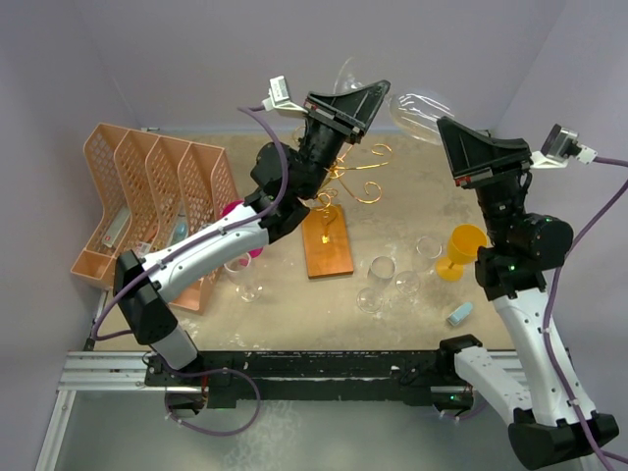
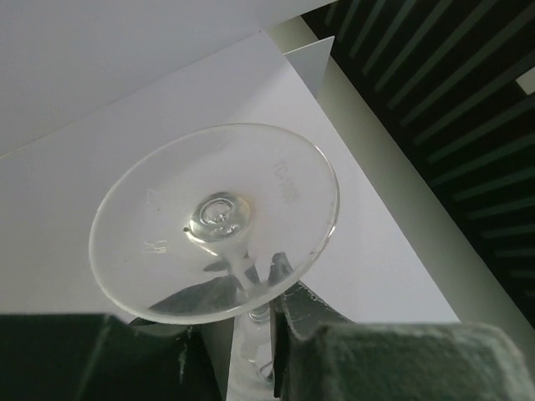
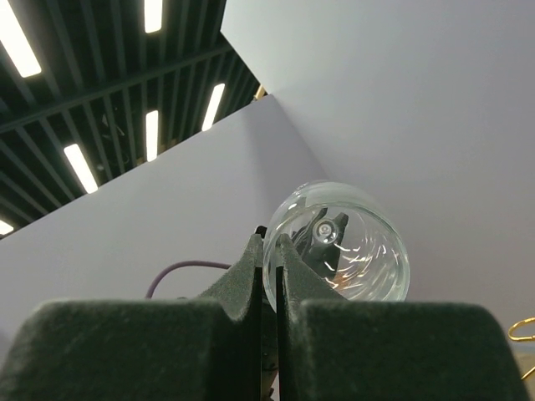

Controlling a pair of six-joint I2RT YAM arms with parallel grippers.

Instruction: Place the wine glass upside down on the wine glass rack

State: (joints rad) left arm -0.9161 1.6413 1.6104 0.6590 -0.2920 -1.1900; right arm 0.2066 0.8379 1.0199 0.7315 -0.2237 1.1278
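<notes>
Where the table ends at far left stands a peach lattice organiser [image 1: 147, 191]. Left arm stretches diagonally across, over the wine glass rack [image 1: 329, 245], which has gold curls and a reddish wooden base and sits mid-table.

Left gripper [image 1: 373, 93] is high, beyond the rack's top. Its wrist view shows the stem running between its fingers [image 2: 288, 326], with the round foot facing the lens. Jaws are narrowed. One finger is against the stem; contact on the other side is unclear, so I cannot tell if the grip is firm.

Wine glass [image 1: 417, 110] lies on its side in the air, spanning the two grippers, apart from the rack.

Right gripper [image 1: 446, 130] is pinched tight on the bowl's rim.

On the table below and to the right are several clear glasses [image 1: 381, 270], a yellow goblet [image 1: 461, 250] and a small blue object [image 1: 459, 314].
</notes>
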